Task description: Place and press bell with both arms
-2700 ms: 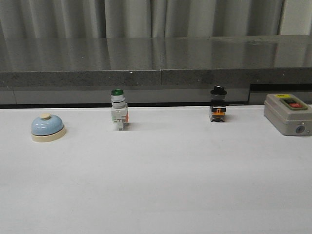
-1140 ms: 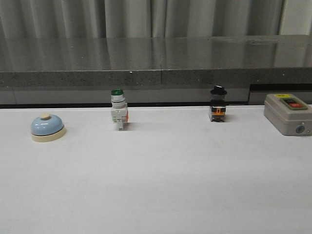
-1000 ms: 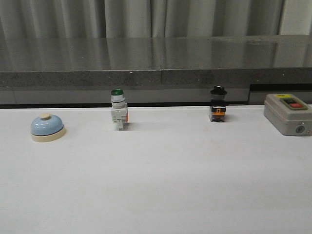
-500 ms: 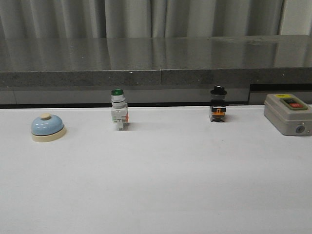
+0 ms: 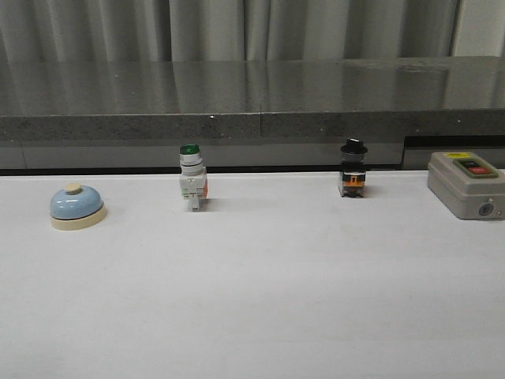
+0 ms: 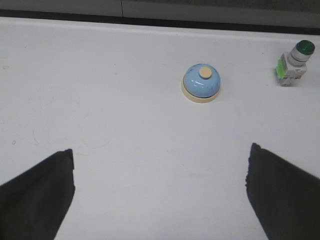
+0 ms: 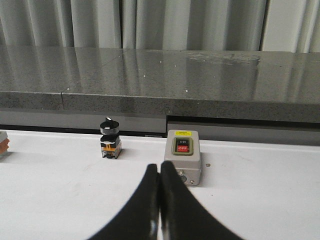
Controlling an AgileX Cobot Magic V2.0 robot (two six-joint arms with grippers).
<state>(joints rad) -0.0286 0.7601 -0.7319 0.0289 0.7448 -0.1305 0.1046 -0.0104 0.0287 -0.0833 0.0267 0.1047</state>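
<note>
The light-blue bell (image 5: 77, 206) with a cream base and cream button stands on the white table at the far left. It also shows in the left wrist view (image 6: 201, 83), ahead of my left gripper (image 6: 161, 155). That gripper is open wide and empty, with its black fingers (image 6: 37, 192) far apart, well short of the bell. My right gripper (image 7: 159, 167) is shut and empty, its tips pressed together well short of the grey box. Neither arm shows in the front view.
A green-capped white pushbutton switch (image 5: 192, 179) stands right of the bell. A black-knobbed switch (image 5: 353, 170) stands at the back middle right. A grey box with a red button (image 5: 467, 184) sits at the far right. A dark stone ledge (image 5: 252, 103) runs behind the table.
</note>
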